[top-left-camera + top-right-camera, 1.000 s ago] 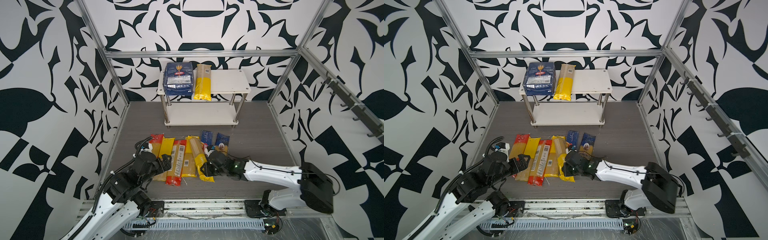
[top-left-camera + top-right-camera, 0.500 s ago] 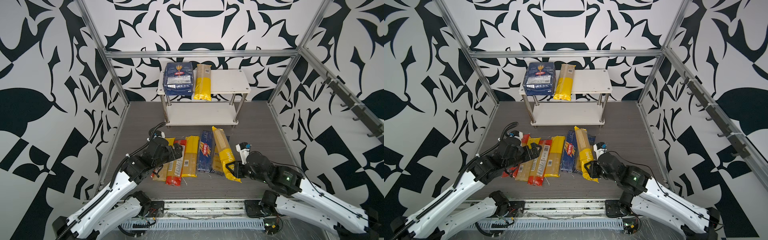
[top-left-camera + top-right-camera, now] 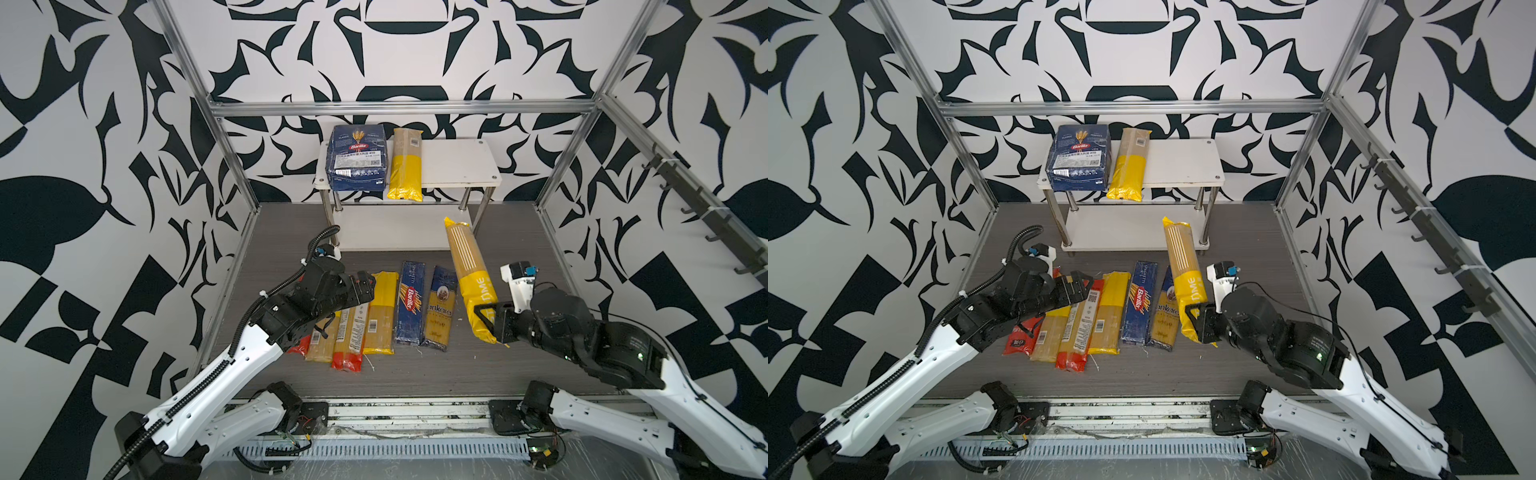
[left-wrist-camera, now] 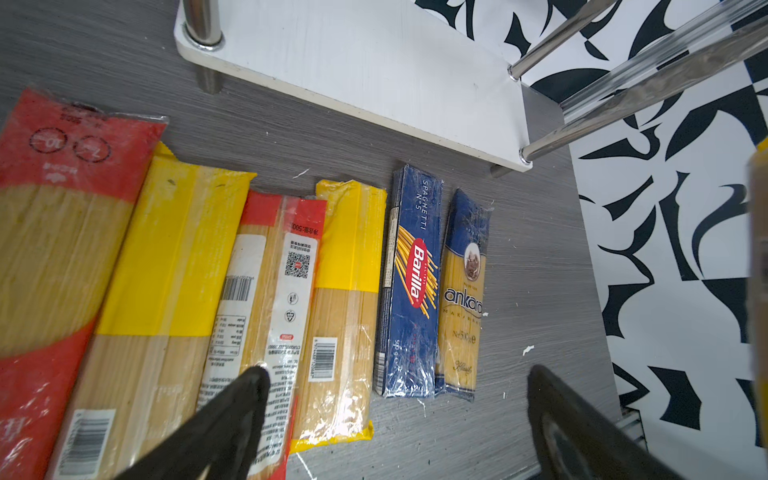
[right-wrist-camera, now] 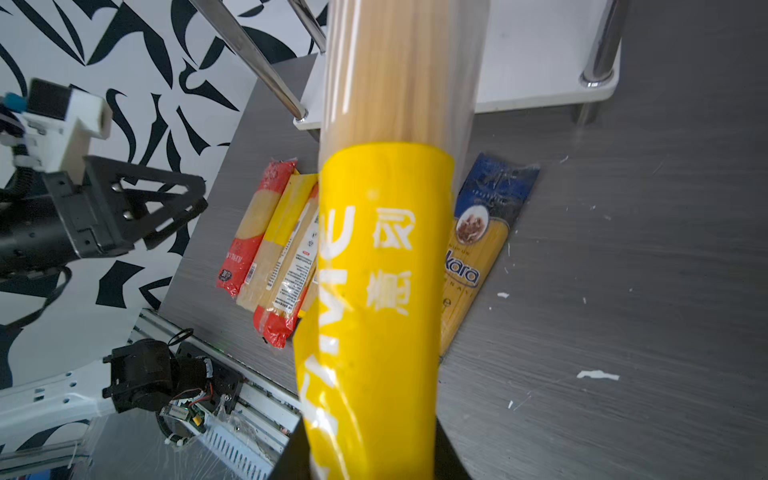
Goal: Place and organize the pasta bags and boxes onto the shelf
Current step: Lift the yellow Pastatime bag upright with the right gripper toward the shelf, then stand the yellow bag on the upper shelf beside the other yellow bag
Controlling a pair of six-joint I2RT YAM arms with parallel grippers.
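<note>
1. Shelf (image 3: 457,164) stands at upper centre in both top views, against the patterned back wall.
2. Upper board: wide Barilla pack (image 3: 356,158) lies at the left end, and a yellow bag (image 3: 406,166) lies just beside it on the right. Both overhang the front edge slightly.
3. Right gripper (image 3: 487,321), at right of centre, is clamped on the yellow lower end of the PASTATIME bag (image 3: 467,270). The bag is raised off the floor and tilted. Its clear end points up-frame toward the shelf's right front post.
4. Left gripper (image 3: 365,289), at left of centre, has its jaws spread wide and holds nothing. It hovers over the left part of the floor row.
5. Floor row, lower centre, lies side by side. From left to right in a top view:
   - red bag (image 3: 1019,336), partly under the left arm
   - yellow-banded bag (image 3: 1047,334)
   - red-ended bag (image 3: 1079,326) with a white label
   - yellow-topped bag (image 3: 1109,316)
   - spaghetti box (image 3: 1140,303)
   - ankara bag (image 3: 1165,320)
6. Contact between neighbouring packs: box and ankara bag touch. The four bags on the left overlap in places.
</note>
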